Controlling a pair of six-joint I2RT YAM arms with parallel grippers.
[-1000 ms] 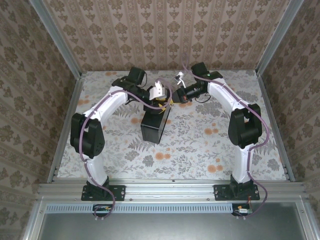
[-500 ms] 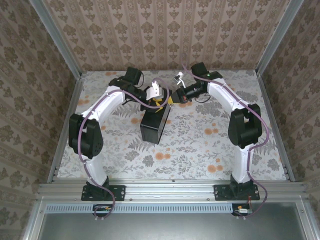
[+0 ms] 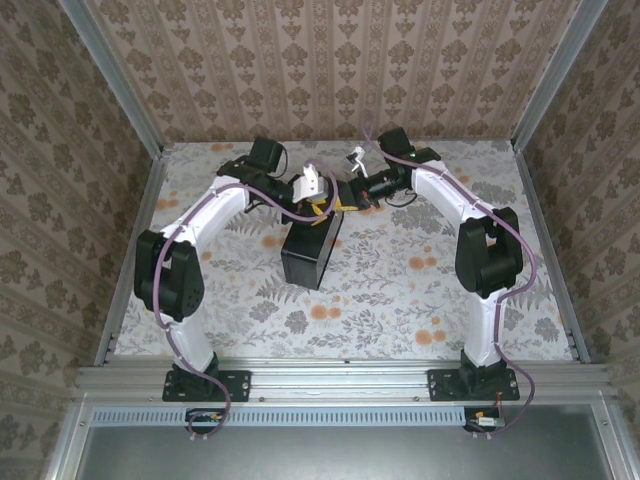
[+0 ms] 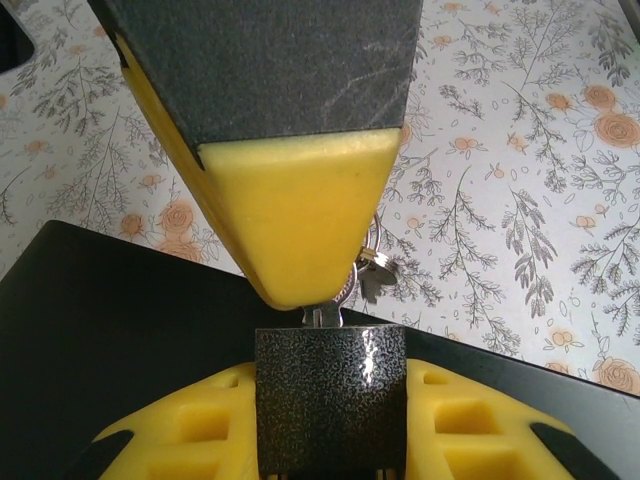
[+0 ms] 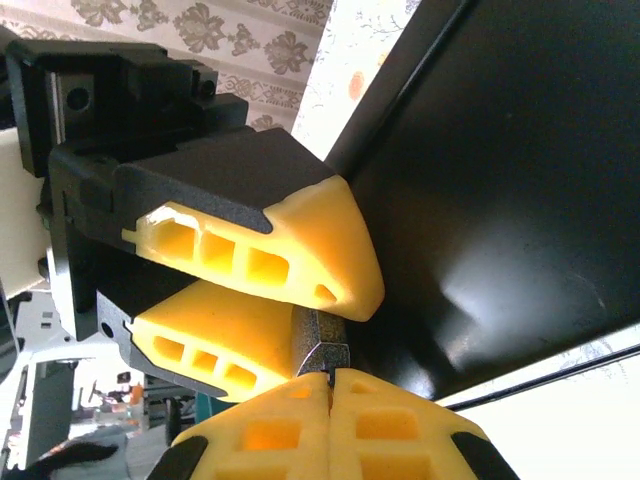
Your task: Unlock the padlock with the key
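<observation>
the left gripper (image 3: 320, 206) has its yellow foam pads drawn in narrow on the small dark grey speckled metal padlock (image 4: 330, 400) — one pad above it, one below. the lock is held off the floral-patterned table (image 3: 400, 270), over the far end of the black rectangular box (image 3: 308, 255). a small silver ring (image 4: 375, 258) hangs just beside the lock's upper edge. the right gripper (image 5: 330, 385) meets the lock from the other side, its pads pressed flat together — whether a key sits between them i cannot tell.
</observation>
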